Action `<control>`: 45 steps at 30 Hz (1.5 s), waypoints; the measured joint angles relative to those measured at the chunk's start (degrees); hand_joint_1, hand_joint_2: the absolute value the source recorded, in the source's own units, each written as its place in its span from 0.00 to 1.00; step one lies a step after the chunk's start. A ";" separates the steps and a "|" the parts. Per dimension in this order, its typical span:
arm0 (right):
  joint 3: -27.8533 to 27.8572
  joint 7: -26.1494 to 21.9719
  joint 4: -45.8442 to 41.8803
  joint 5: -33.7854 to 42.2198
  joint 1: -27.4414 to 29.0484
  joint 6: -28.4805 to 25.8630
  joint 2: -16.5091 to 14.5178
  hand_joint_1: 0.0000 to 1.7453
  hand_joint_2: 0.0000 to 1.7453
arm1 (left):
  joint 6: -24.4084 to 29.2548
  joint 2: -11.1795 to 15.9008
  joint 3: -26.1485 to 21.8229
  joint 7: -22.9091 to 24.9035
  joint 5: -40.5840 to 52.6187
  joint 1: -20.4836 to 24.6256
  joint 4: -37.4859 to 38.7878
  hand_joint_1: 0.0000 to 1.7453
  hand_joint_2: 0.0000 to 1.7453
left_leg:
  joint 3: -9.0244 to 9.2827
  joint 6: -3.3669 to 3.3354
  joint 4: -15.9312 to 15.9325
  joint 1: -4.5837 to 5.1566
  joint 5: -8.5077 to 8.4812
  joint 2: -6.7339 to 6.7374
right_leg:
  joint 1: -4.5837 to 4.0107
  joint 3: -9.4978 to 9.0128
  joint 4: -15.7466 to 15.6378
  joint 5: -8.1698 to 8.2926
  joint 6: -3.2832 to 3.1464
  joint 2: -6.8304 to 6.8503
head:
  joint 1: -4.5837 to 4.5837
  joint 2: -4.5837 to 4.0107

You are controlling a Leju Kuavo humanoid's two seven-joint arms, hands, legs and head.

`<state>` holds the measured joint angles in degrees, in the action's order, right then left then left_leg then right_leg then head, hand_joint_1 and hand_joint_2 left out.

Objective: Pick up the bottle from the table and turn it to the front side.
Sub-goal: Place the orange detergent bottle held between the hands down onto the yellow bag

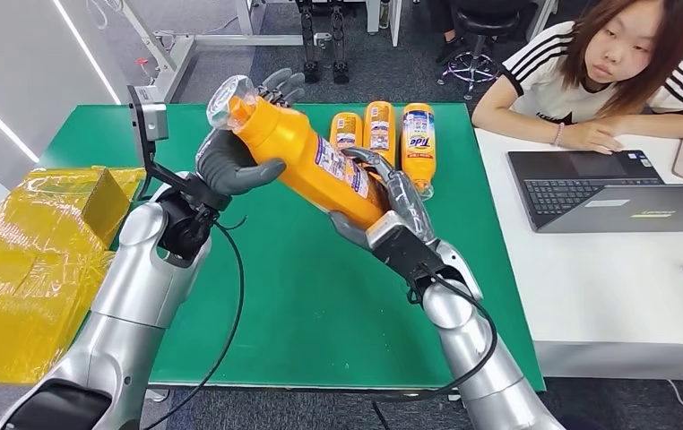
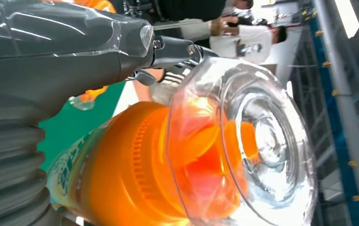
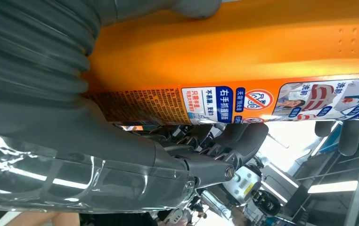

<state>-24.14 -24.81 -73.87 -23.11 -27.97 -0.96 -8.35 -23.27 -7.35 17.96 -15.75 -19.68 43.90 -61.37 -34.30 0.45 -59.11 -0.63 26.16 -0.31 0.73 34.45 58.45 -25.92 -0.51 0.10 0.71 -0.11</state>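
An orange detergent bottle [image 1: 306, 157] with a clear cap [image 1: 229, 97] hangs tilted above the green table [image 1: 320, 305], cap toward the far left. My left hand [image 1: 235, 161] grips its neck end, thumb across the front. My right hand [image 1: 392, 210] holds its base, fingers wrapped over the label. The left wrist view looks straight at the clear cap [image 2: 257, 141] and orange neck [image 2: 130, 169]. In the right wrist view the bottle's back label [image 3: 272, 101] with small print runs beside my hand [image 3: 74, 122].
Three more orange bottles [image 1: 381, 134] lie side by side at the table's far edge. Yellow wrapped boxes [image 1: 33, 260] sit at the left. A person sits at the white desk [image 1: 616, 296] on the right with an open laptop [image 1: 607, 193].
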 joint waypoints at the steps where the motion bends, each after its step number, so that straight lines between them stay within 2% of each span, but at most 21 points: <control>1: -0.39 0.43 0.00 -0.15 -0.54 0.03 -0.01 1.00 1.00 | 0.02 0.09 -0.08 0.01 -0.33 0.58 0.65 0.00 1.00 | 0.00 0.00 0.00 0.00 0.00 0.00 | 0.00 0.00 0.00 0.00 0.00 0.00 | 0.01 0.00; 6: -1.47 1.58 0.02 -0.45 -1.96 0.03 -0.02 1.00 1.00 | 0.10 0.27 -0.32 0.12 -1.01 2.47 2.68 0.00 1.00 | -0.02 0.00 0.00 0.00 0.00 -0.03 | 0.01 0.00 -0.01 0.00 0.00 0.04 | -0.01 0.00; 10: -2.13 1.92 0.45 -0.72 -2.73 -0.50 -0.02 1.00 1.00 | 0.26 0.46 -0.51 0.11 -1.29 3.19 3.70 1.00 1.00 | -0.03 0.00 0.00 0.00 0.00 -0.03 | 0.00 0.02 -0.01 0.00 0.00 0.02 | 0.00 0.00; 19: -4.51 1.43 3.52 0.57 -4.79 -2.22 -0.02 1.00 1.00 | 3.16 0.85 -0.54 -0.33 -3.36 3.22 4.28 1.00 1.00 | -0.04 0.00 0.00 0.00 0.00 -0.03 | 0.00 0.03 0.00 0.00 0.00 0.03 | 0.00 0.00; 26: -6.55 0.63 6.20 2.36 -6.62 -3.26 -0.43 1.00 1.00 | 6.46 1.66 -0.95 0.99 -9.47 1.96 4.13 1.00 1.00 | -0.04 0.00 0.00 0.00 0.00 -0.02 | 0.00 0.05 0.01 0.00 0.00 0.01 | 0.00 0.00; 27: -6.79 0.56 6.54 2.53 -6.90 -3.39 -0.53 0.96 1.00 | 6.60 1.79 -1.00 1.17 -10.17 1.84 4.13 1.00 1.00 | -0.04 0.00 0.00 0.00 0.00 -0.02 | 0.00 0.05 0.01 0.00 0.00 0.01 | 0.00 0.00; 28: -7.03 0.47 6.85 2.74 -7.14 -3.54 -0.61 0.76 1.00 | 6.70 1.90 -1.04 1.27 -10.73 1.72 4.13 1.00 1.00 | -0.04 0.00 0.00 0.00 0.00 -0.02 | 0.00 0.04 0.01 0.00 0.00 0.01 | 0.01 0.00; 30: -7.46 0.36 7.36 3.11 -7.45 -3.92 -0.69 0.26 1.00 | 6.77 2.08 -1.04 1.35 -11.56 1.43 4.13 1.00 1.00 | -0.04 0.00 0.00 0.00 0.00 -0.02 | 0.00 0.04 0.00 0.00 0.00 0.01 | 0.00 0.00; 31: -7.61 0.29 7.55 3.26 -7.53 -4.15 -0.71 0.04 1.00 | 6.78 2.14 -1.04 1.42 -11.87 1.26 4.13 1.00 1.00 | -0.04 0.00 0.00 0.00 0.00 -0.02 | 0.00 0.04 0.00 0.00 0.00 0.01 | 0.00 0.00; 32: -7.73 0.23 7.68 3.42 -7.57 -4.35 -0.72 0.00 1.00 | 6.83 2.18 -1.04 1.49 -12.08 1.10 4.13 1.00 1.00 | -0.04 0.00 0.00 0.00 0.00 -0.02 | 0.00 0.05 0.00 0.00 0.00 0.01 | 0.00 0.00; 38: -8.03 0.11 7.89 3.95 -7.63 -5.22 -0.73 0.00 1.00 | 8.07 2.41 -1.01 1.16 -10.66 0.76 4.13 1.00 1.00 | -0.05 0.00 -0.01 0.00 0.00 -0.02 | 0.00 0.05 -0.01 0.00 0.00 0.01 | -0.01 0.00; 40: -8.05 0.10 7.81 4.07 -7.60 -5.25 -0.72 0.00 1.00 | 11.16 2.77 -0.54 -1.33 -4.17 1.03 4.13 1.00 1.00 | -0.04 0.00 -0.01 0.00 0.00 -0.02 | 0.00 0.08 -0.01 0.00 0.00 0.00 | -0.01 0.00; 41: -8.06 0.05 7.63 4.16 -7.51 -5.25 -0.68 0.00 1.00 | 14.25 3.19 0.14 -3.26 2.07 1.44 4.11 1.00 1.00 | -0.04 0.00 -0.02 0.00 0.00 -0.01 | 0.00 0.09 -0.01 0.01 0.00 -0.01 | -0.01 0.00; 43: -8.05 -0.18 6.47 4.38 -6.86 -5.16 -0.41 0.00 1.00 | 23.13 4.49 2.51 -6.26 20.79 3.14 4.06 1.00 1.00 | -0.04 0.01 -0.05 -0.02 -0.01 0.01 | 0.00 0.13 0.00 0.01 0.00 -0.03 | 0.00 0.00; 45: -7.98 -0.59 4.02 4.51 -5.31 -4.72 0.33 0.00 1.00 | 30.98 6.09 5.54 -6.01 41.96 5.89 4.03 1.00 1.00 | -0.05 0.01 -0.06 -0.03 -0.01 -0.01 | -0.01 0.14 0.00 0.01 0.00 0.00 | 0.00 0.00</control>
<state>-32.12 -25.40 -69.85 -18.61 -33.29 -5.68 -8.03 7.71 -1.26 23.50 -21.76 22.28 49.79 -57.35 -34.35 0.46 -59.17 -0.67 26.15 -0.32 0.72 34.59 58.45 -25.91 -0.51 0.10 0.70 -0.11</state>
